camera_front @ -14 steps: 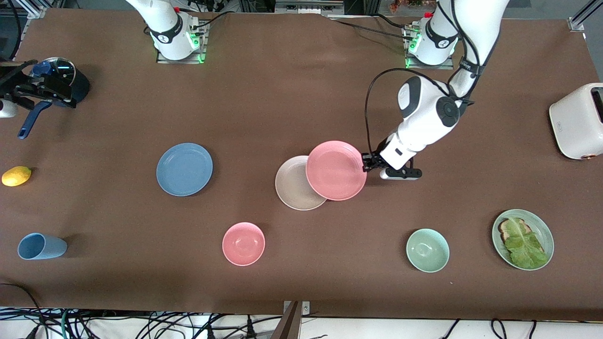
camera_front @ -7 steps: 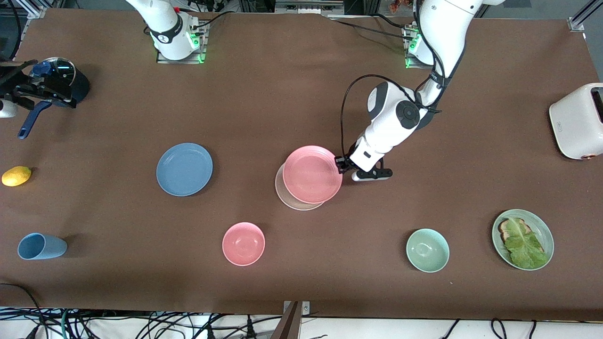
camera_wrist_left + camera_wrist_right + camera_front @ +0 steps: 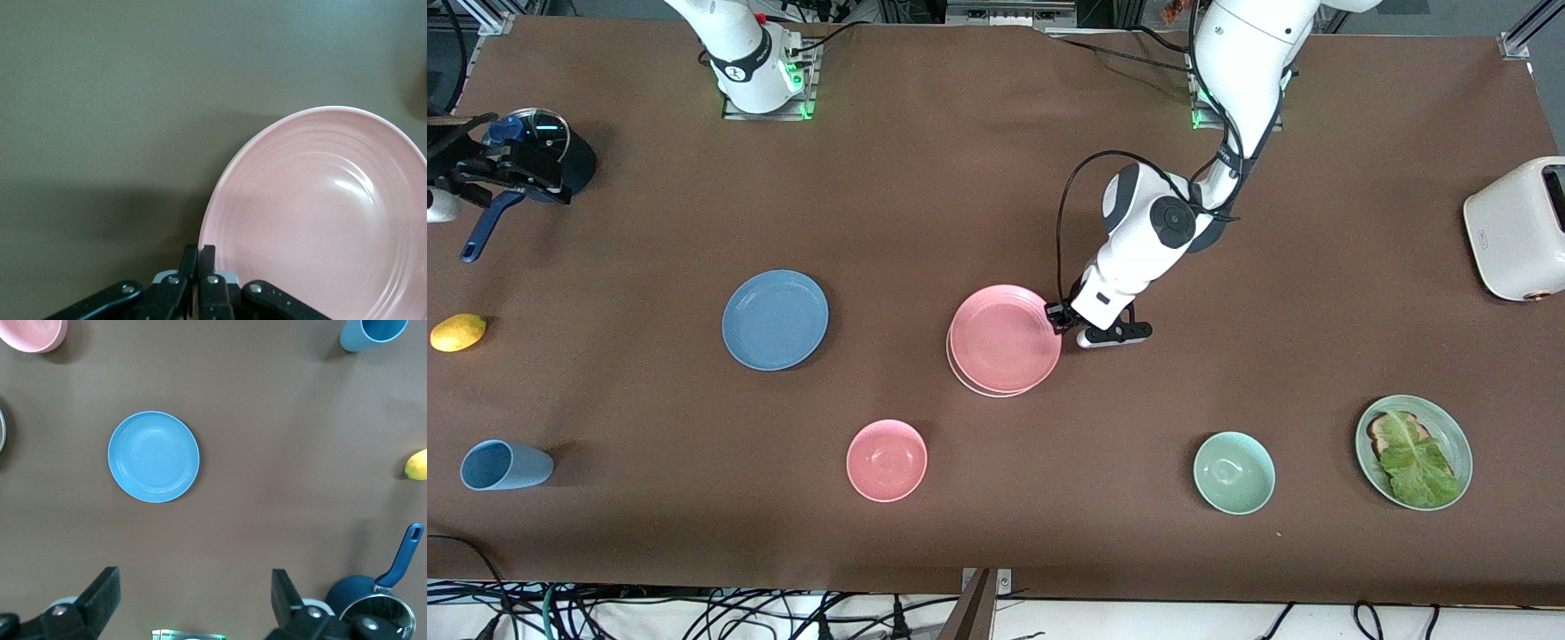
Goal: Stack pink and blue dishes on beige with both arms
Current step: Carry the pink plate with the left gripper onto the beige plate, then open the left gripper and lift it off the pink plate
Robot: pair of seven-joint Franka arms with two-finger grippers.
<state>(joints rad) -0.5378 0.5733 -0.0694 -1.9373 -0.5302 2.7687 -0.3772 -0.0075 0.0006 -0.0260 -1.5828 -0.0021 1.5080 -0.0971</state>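
Observation:
The pink plate lies over the beige plate and covers nearly all of it; only a thin beige crescent shows at the edge. My left gripper is shut on the pink plate's rim on the side toward the left arm's end. In the left wrist view the fingertips of the left gripper pinch the edge of the pink plate. The blue plate rests alone toward the right arm's end. My right gripper waits open and empty, high above the table, with the blue plate below it.
A pink bowl, a green bowl and a green plate with toast and lettuce sit nearer the front camera. A white toaster stands at the left arm's end. A dark pot, lemon and blue cup are at the right arm's end.
My left gripper has carried the pink plate toward the right arm's end, from partly overlapping the beige plate to almost fully covering it. The right arm has stayed still.

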